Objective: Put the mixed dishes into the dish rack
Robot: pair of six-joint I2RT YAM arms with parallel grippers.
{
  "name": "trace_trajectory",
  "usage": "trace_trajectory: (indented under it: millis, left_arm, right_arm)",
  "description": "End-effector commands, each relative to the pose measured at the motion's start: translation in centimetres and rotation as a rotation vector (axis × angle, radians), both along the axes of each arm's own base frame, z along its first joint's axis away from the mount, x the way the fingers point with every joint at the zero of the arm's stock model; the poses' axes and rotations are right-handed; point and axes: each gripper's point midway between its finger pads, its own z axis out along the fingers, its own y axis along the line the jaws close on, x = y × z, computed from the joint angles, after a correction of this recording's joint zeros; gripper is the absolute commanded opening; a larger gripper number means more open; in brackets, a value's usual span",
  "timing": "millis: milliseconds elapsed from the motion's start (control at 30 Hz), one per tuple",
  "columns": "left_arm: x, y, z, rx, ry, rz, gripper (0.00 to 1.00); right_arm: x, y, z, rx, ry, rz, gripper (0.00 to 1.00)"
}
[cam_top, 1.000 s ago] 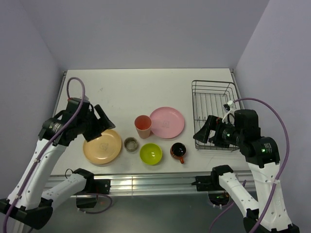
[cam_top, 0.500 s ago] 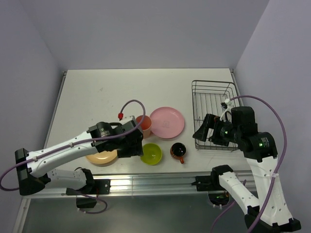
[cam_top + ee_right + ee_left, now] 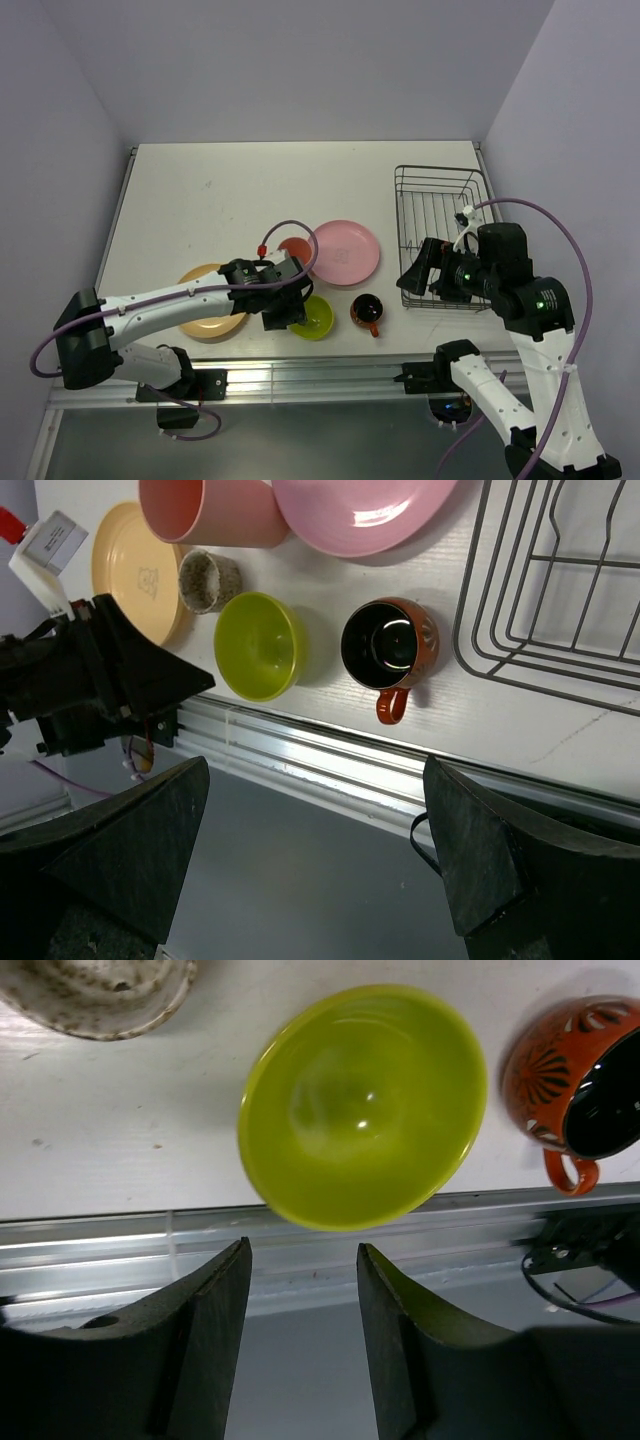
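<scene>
The lime-green bowl [image 3: 318, 318] sits near the table's front edge, between the dark red-brown mug [image 3: 367, 311] and my left gripper [image 3: 288, 312]. That gripper is open and empty, just above the bowl's near rim [image 3: 362, 1110]; its jaws [image 3: 303, 1248] stand apart. The small grey-beige cup [image 3: 100, 995] is hidden under the left arm in the top view. The salmon tumbler [image 3: 296, 247] and pink plate [image 3: 345, 250] lie behind. The pale orange plate [image 3: 203, 303] is partly covered by the arm. My right gripper [image 3: 415, 275] is open, raised beside the black dish rack [image 3: 440, 210].
The aluminium rail [image 3: 320, 375] runs along the table's front edge. The right wrist view shows the bowl [image 3: 258, 645], mug [image 3: 388, 645], cup [image 3: 208, 580], rack bars [image 3: 560, 590] and my left gripper [image 3: 110, 680] from above. The rack holds no dishes.
My left arm has swung from the far left, over the orange plate, rightward and down to the green bowl. The right arm has hardly moved. No dish has moved.
</scene>
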Motion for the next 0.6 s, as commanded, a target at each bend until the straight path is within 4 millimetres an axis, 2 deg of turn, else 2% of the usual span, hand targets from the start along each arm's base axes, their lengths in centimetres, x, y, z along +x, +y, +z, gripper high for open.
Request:
trace_trajectory:
  millis: [0, 233, 400, 567]
  left_arm:
    - [0.9, -1.5, 0.1, -0.078, 0.004, 0.026, 0.52]
    - [1.7, -0.3, -1.5, -0.043, 0.023, 0.051, 0.49]
    - [1.8, -0.6, -2.6, -0.027, 0.036, 0.034, 0.48]
    - [2.1, -1.2, -4.2, 0.009, 0.055, 0.014, 0.42]
  right_arm:
    - [0.1, 0.1, 1.8, 0.002, -0.093, 0.027, 0.95]
    - [-0.5, 0.0, 1.5, -0.004, -0.097, 0.037, 0.95]
    - [-0.5, 0.0, 1.5, -0.013, -0.097, 0.038, 0.95]
    - [-0.4, -0.1, 1.8, -0.021, -0.104, 0.036, 0.95]
